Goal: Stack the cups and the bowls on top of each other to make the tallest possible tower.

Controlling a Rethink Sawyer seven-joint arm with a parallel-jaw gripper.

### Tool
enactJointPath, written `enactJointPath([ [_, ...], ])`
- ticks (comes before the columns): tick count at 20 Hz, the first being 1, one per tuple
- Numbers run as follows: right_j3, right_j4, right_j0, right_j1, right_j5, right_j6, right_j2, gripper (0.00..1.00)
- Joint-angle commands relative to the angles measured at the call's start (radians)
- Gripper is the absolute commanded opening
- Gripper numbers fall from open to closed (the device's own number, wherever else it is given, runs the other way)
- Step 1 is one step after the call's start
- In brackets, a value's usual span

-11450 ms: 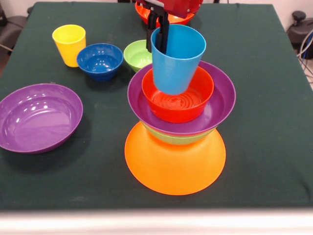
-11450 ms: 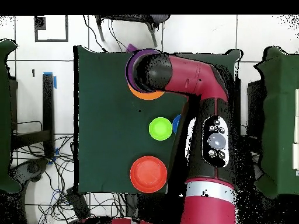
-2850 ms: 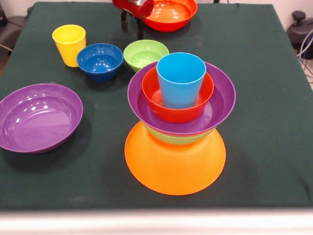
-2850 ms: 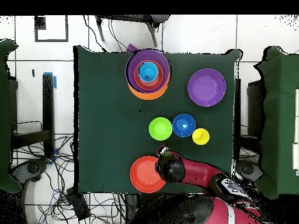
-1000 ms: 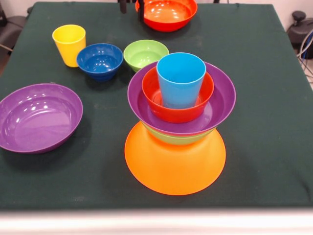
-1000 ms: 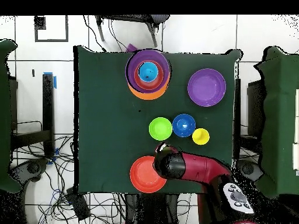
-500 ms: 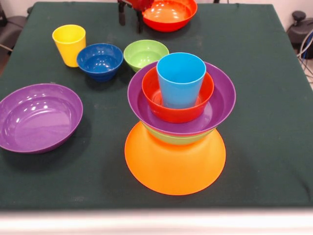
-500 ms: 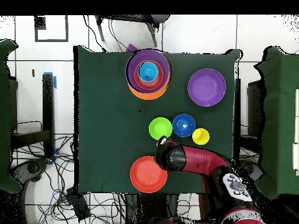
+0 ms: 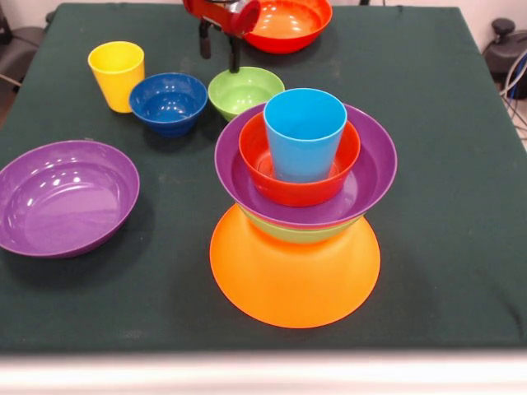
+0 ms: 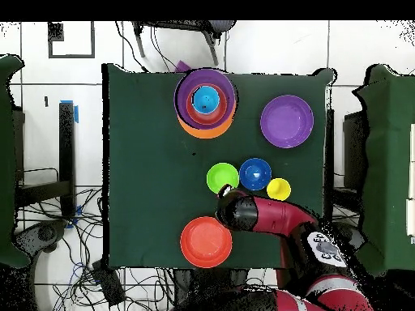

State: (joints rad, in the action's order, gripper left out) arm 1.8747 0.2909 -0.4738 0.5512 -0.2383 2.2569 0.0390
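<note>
I hold the end effector (image 9: pixel 218 49) just above the far rim of the small green bowl (image 9: pixel 245 92), its two dark fingers (image 9: pixel 202 43) spread apart and gripping nothing. The tower (image 9: pixel 300 206) stands toward the near edge of the surface (image 9: pixel 445 164): an upturned orange bowl (image 9: pixel 295 276) as base, then a green bowl (image 9: pixel 288 233) of which only the rim shows, a purple bowl (image 9: pixel 370 177), a red-orange bowl (image 9: pixel 329 177) and the light blue cup (image 9: pixel 303 132) upright in it.

Loose pieces wait elsewhere: a second red-orange bowl (image 9: pixel 284 23) at the far edge, the dark blue bowl (image 9: pixel 168 102) and yellow cup (image 9: pixel 116 74) toward the far left corner in the front view, and a large purple bowl (image 9: pixel 66 196) at the left edge.

My reading is that the small green bowl is the next pick. To do it well, I want one finger inside the rim and one outside, straddling the wall squarely at the far side, before closing. The plastic looks glossy, so I expect a firm pinch low on the wall to hold better than one at the lip. The dark blue bowl sits just beside it, so I would lift straight up before carrying across. At the tower, I judge that the cup's narrow mouth leaves little margin, and a centred, gentle release matters most.
</note>
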Motion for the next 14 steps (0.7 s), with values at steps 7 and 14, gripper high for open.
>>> enactJointPath([
  [7, -0.074, -0.029, 0.028, -0.047, 0.03, 0.059, 0.111, 1.0],
  [14, -0.082, -0.018, 0.028, -0.075, 0.049, 0.057, 0.105, 1.0],
])
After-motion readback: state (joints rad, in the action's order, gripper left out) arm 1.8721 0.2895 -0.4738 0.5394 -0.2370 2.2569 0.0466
